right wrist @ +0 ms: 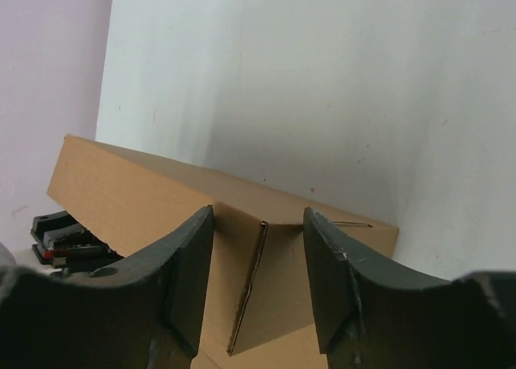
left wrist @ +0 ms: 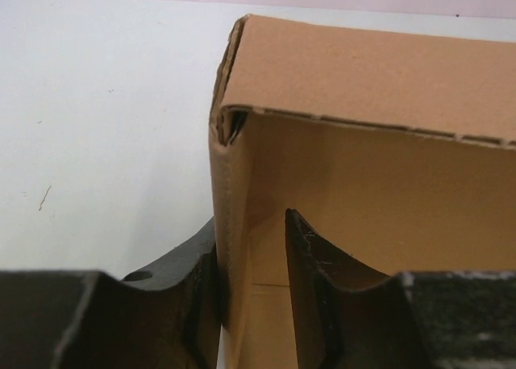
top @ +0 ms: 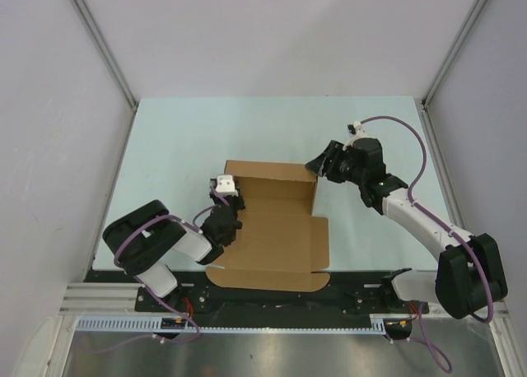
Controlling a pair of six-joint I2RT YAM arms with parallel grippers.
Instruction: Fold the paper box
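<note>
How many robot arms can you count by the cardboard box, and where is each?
2. The left arm reaches the paper box at its left wall; the right arm reaches its far right corner. None seems hidden.

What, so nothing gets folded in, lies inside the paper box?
Only bare cardboard floor shows inside the paper box, plus one finger of the left gripper, which straddles its left wall. The floor beneath that gripper is covered.

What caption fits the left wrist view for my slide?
Left gripper straddles the raised left wall of the paper box near its folded corner, one finger outside, one inside.
</note>
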